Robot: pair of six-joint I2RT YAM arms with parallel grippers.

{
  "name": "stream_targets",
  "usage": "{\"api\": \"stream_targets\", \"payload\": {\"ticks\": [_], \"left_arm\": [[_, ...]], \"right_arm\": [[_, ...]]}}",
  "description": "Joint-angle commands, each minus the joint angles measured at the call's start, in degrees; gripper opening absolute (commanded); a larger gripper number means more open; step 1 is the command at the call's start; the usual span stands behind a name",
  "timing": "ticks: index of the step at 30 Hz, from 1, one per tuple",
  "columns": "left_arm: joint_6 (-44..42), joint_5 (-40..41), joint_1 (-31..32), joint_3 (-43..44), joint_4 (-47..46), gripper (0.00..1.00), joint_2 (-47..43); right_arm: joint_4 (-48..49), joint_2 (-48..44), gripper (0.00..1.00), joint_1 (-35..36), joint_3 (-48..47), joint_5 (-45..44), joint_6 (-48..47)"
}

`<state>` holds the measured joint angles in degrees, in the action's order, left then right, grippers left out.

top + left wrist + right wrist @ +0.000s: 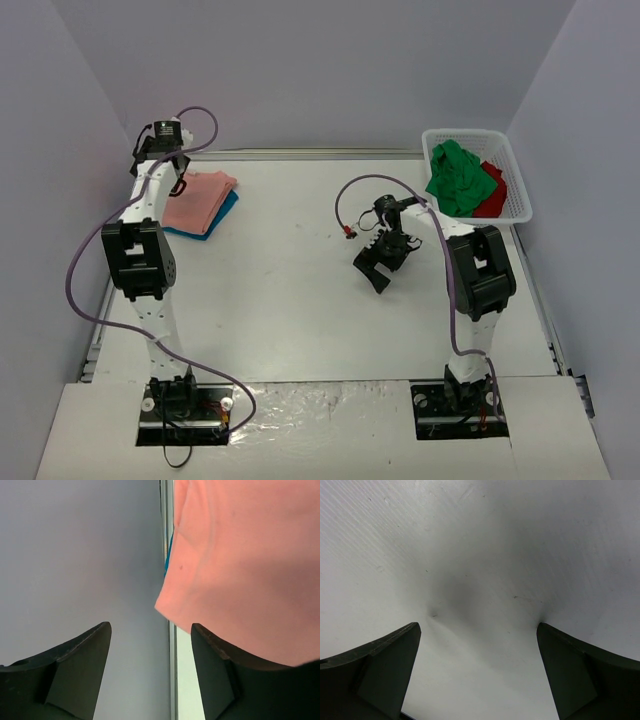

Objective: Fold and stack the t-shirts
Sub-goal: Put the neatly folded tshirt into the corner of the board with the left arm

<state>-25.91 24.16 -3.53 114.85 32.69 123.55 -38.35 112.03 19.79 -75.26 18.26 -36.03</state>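
Note:
A folded salmon-pink t-shirt (200, 198) lies on a folded teal-blue t-shirt (216, 221) at the far left of the table. My left gripper (178, 186) hangs open and empty at the pink shirt's left edge; in the left wrist view (150, 630) the pink shirt (245, 565) fills the right half and a sliver of teal (168, 555) peeks out. A crumpled green t-shirt (458, 178) and a red t-shirt (494, 190) lie in the white mesh basket (524, 200) at the far right. My right gripper (376, 268) is open and empty over bare table (480, 580).
Grey walls enclose the table on the left, back and right. The left gripper is close to the left wall (75, 555) and the table's metal edge strip (166, 510). The arm bases stand at the near edge.

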Motion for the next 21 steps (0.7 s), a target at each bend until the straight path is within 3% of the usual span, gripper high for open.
{"api": "stream_targets", "payload": {"ticks": [1,4,5,8,15,21], "left_arm": [[2.6,-2.6,-0.4,-2.0,0.9,0.64,-8.3],[4.8,-12.4,-0.3,-5.8,6.0,0.6,-11.6],[6.0,-16.3,-0.4,-7.2,6.5,0.5,-12.6],[8.7,-21.3,-0.6,-11.9,9.8,0.03,-16.3],[7.1,-36.9,-2.7,-27.1,13.5,0.02,-24.2],[6.8,-45.9,-5.5,-32.5,12.0,0.02,-21.0]], "right_arm": [[-0.1,6.0,1.0,-2.0,5.2,-1.5,-0.7],[0.1,5.3,1.0,-2.2,5.1,-1.5,-0.6],[0.1,5.2,1.0,-2.3,5.2,-1.3,-0.7],[0.1,5.0,1.0,-2.7,5.2,-1.5,-0.6],[0.1,3.9,1.0,-3.1,5.5,-1.7,-0.7],[0.3,3.4,1.0,-3.1,5.6,-1.8,-0.7]]}}
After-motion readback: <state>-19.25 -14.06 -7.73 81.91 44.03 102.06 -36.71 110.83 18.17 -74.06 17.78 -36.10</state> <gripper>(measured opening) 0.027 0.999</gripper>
